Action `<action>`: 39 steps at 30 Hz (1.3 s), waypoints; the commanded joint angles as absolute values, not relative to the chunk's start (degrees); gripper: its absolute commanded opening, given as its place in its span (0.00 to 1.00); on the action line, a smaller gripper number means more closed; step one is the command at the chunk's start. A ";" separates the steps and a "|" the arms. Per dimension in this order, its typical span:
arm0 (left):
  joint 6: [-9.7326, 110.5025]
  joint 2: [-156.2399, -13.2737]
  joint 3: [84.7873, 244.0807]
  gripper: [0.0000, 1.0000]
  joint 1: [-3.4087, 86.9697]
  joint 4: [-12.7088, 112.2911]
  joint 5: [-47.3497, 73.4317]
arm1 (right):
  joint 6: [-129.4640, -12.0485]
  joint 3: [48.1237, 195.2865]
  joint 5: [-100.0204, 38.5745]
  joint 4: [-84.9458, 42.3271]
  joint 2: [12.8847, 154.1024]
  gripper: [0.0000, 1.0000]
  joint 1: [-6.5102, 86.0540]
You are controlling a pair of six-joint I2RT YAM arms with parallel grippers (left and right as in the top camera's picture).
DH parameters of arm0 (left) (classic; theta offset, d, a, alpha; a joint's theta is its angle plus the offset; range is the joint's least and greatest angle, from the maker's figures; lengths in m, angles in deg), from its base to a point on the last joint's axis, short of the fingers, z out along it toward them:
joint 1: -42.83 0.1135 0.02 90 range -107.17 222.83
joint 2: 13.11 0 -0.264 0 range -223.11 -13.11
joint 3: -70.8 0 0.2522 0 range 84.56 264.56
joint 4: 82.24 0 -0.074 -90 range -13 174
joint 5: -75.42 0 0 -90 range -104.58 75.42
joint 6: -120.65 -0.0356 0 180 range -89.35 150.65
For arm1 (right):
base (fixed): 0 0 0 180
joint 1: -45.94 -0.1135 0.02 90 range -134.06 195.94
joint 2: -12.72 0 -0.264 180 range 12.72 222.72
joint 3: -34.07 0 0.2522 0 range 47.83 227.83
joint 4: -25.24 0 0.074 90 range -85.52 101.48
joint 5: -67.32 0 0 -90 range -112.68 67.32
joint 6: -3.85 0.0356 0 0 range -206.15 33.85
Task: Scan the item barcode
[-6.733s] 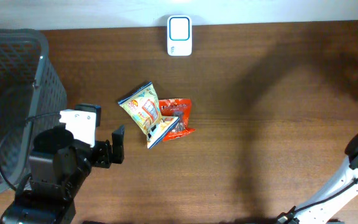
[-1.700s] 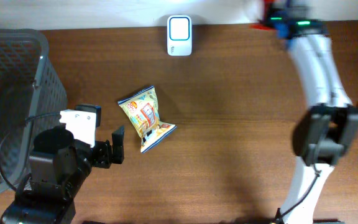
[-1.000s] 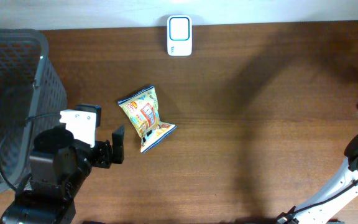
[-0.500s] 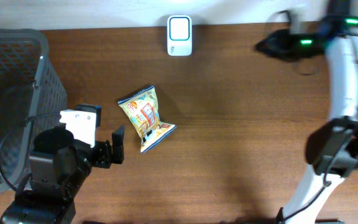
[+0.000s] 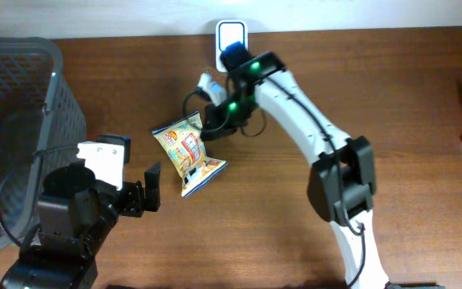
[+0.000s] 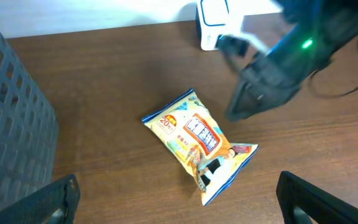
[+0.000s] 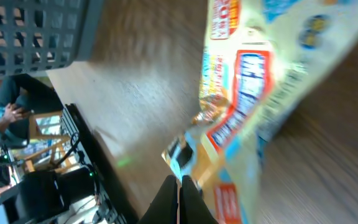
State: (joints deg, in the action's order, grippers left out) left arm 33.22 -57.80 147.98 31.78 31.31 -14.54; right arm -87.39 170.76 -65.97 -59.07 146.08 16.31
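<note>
Item: the snack packet (image 5: 189, 151) lies flat on the surface (image 5: 255, 241), printed face up, a little nearer the robot than the scanner (image 5: 229, 32) and off towards the basket side of it.
Scanner: it stands at the far edge of the surface, window up, partly covered from overhead by the right arm. The packet is near it but not over the window, so no code has been presented yet.
Right claw: the right claw (image 5: 212, 128) is still moving, well above the surface, between the scanner and the packet, near the packet's corner closest to the scanner. Its fingers are pressed together. The wrist view shows them meeting clear of the wrapper, with no edge of foil caught between them.
Why there: a crimped corner is the easiest place to pinch a flat bag, and that corner gives the shortest carry to the scanner.
Left claw: the left claw (image 5: 144, 191) is spread wide and holds nothing, on the far side of the packet from the scanner, out of the working arm's path.
Basket: the basket (image 5: 50, 60) stands well off to the scanner's left.
Step in hand: likely the pick-up, with the scan still to come.
</note>
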 commanded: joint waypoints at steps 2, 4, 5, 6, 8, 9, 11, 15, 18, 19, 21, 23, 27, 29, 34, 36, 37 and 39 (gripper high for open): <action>32.10 -57.77 147.91 0.99 32.13 31.44 -13.89 | -84.00 170.61 -64.81 -58.80 151.20 0.04 13.62; 32.12 -57.77 147.91 0.99 32.13 31.44 -13.89 | -82.41 170.61 -62.23 -58.85 152.81 0.04 13.18; 32.10 -57.77 147.91 0.99 32.13 31.42 -13.89 | -81.90 170.61 -58.03 -59.55 153.56 0.04 13.01; 32.10 -57.77 147.91 0.99 32.13 31.44 -13.89 | -80.29 170.61 -53.12 -60.73 153.88 0.04 12.99; 32.10 -57.77 147.91 0.99 32.13 31.44 -13.89 | -79.06 170.63 -44.00 -63.26 153.91 0.04 13.10; 32.12 -57.77 147.91 0.99 32.13 31.44 -13.89 | -78.97 170.65 -39.94 -64.27 153.42 0.04 13.42; 32.12 -57.77 147.91 0.99 32.13 31.42 -13.89 | -78.95 171.09 -32.90 -65.67 152.55 0.04 14.56; 32.12 -57.77 147.91 0.99 32.13 31.42 -13.89 | -78.97 177.10 -24.64 -71.11 151.94 0.04 18.01; 32.12 -57.77 147.91 0.99 32.13 31.44 -13.91 | -79.02 184.01 -30.43 -75.92 151.94 0.04 20.42; 32.10 -57.77 147.91 0.99 32.13 31.44 -13.89 | -79.04 185.93 -32.13 -77.27 151.94 0.04 20.90; 32.12 -57.77 147.91 0.99 32.13 31.44 -13.89 | -79.52 189.32 -33.01 -79.70 151.94 0.04 21.27; 32.10 -57.77 147.91 0.99 32.13 31.42 -13.89 | -79.67 192.23 -33.03 -81.25 151.92 0.04 21.27; 32.10 -57.77 147.91 0.99 32.13 31.44 -13.89 | -79.65 197.87 -33.03 -83.09 151.15 0.04 21.23; 32.12 -57.77 147.91 0.99 32.13 31.44 -13.89 | -79.65 199.29 -33.01 -83.22 149.58 0.04 21.58; 32.45 -57.77 147.91 0.99 32.13 34.63 -11.83 | -79.67 200.01 -32.57 -83.00 146.78 0.06 24.88; 34.96 -57.77 147.91 0.99 32.13 35.38 -3.26 | -79.65 199.99 -32.59 -83.18 146.78 0.28 27.08; 35.82 -57.84 147.91 0.99 32.13 36.05 2.86 | -79.67 199.99 -32.59 -83.33 146.82 0.34 28.42; 35.80 -58.21 147.89 0.99 32.13 38.41 12.58 | -79.65 199.99 -33.09 -83.46 146.91 0.45 30.71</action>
State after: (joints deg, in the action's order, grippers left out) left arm 34.16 -57.80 147.98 31.89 35.81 -6.81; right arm -79.98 198.83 -32.83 -83.11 148.31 26.89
